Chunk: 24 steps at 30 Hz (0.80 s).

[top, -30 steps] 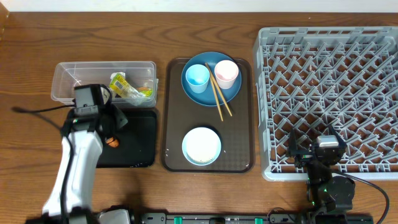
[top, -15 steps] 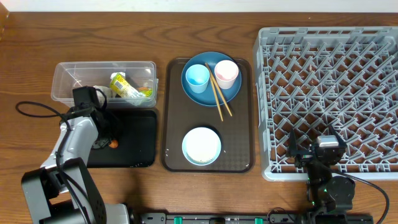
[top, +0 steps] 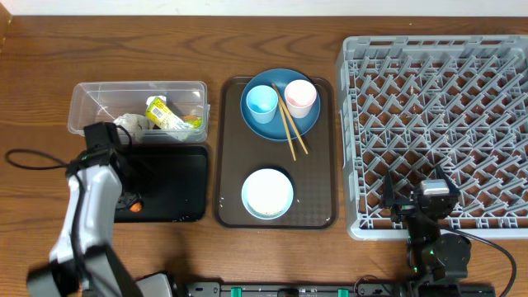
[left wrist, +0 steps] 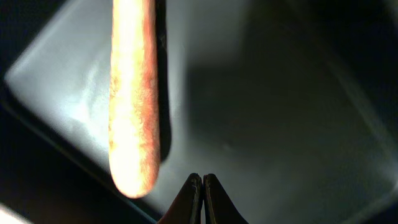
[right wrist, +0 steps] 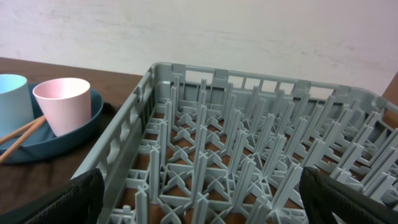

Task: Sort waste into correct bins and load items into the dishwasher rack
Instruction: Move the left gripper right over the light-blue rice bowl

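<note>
The orange carrot (left wrist: 134,93) lies on the floor of the black tray (left wrist: 280,124), near its front left corner in the overhead view (top: 137,200). My left gripper (left wrist: 203,186) is shut and empty, its tips just right of the carrot's end; from overhead it (top: 125,196) hangs over the black tray (top: 173,177). The clear tub (top: 91,95) holds the yellow-green wrapper (top: 165,115) and crumpled white paper (top: 132,124). My right gripper (right wrist: 199,199) is open over the grey rack's (right wrist: 249,124) front edge. No rice grains show.
The brown serving tray (top: 231,206) holds the blue plate (top: 280,120) with the light blue cup (top: 262,101), pink cup (top: 299,96) and chopsticks (top: 289,130), and the white-and-blue bowl (top: 267,193). The rack (top: 437,124) fills the right side.
My left arm has swung left and back towards the table's front. The carrot now lies further left and forward in the black tray. The right arm has not moved.
</note>
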Each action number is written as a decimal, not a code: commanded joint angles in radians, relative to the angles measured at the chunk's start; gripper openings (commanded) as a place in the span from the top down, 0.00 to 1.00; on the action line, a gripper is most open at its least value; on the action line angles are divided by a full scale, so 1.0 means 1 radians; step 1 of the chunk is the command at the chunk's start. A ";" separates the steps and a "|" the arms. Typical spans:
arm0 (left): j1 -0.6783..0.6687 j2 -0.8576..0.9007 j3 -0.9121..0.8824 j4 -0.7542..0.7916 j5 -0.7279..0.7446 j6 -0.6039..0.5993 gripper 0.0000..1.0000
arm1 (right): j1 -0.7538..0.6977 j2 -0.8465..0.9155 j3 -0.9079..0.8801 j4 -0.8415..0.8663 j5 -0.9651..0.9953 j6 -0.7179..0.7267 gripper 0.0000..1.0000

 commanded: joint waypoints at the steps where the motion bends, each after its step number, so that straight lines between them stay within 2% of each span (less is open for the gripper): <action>1: 0.004 -0.120 -0.007 -0.007 0.028 -0.007 0.94 | -0.006 -0.002 -0.001 -0.005 0.003 -0.010 0.01; 4: 0.004 -0.231 -0.007 -0.007 0.114 0.005 0.94 | -0.006 -0.002 -0.001 -0.005 0.003 -0.010 0.01; 10: -0.035 -0.407 -0.006 -0.045 0.300 0.109 0.94 | -0.006 -0.002 -0.001 -0.005 0.003 -0.010 0.01; 16: -0.167 -0.492 0.006 -0.143 0.313 0.119 0.94 | -0.006 -0.002 -0.001 -0.005 0.003 -0.011 0.01; 24: -0.437 -0.437 0.092 -0.208 0.312 0.119 0.94 | -0.006 -0.002 -0.001 -0.005 0.003 -0.010 0.01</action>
